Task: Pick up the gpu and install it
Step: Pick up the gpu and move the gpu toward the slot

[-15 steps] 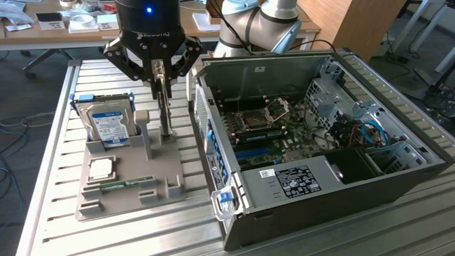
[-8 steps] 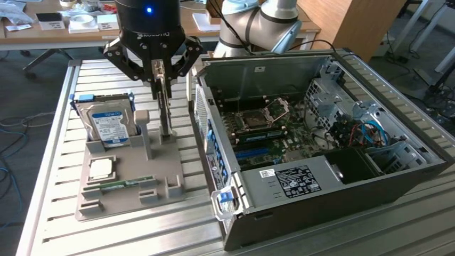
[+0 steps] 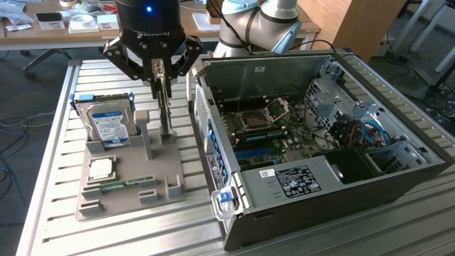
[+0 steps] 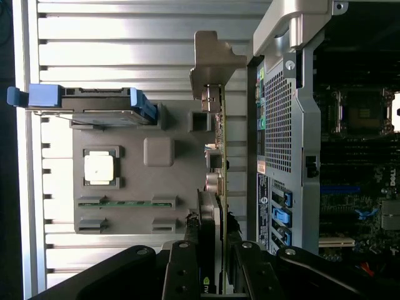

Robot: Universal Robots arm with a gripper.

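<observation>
Clamping the gripper [image 3: 162, 72] narrowly on the upper edge of the graphics card [image 3: 165, 114], one finger against each flat face. Seemingly gripping rather than merely straddling. Keeping the card on edge in the air, lifted clear of the grey holder [image 3: 121, 197]. Showing as a slim dark board with a silver bracket at one end, the open computer case [image 3: 320, 181] sitting just beside.

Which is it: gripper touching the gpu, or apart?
Touching. In the wrist view the gripper straddles the upright gpu closely on both sides, and no gap shows.
</observation>
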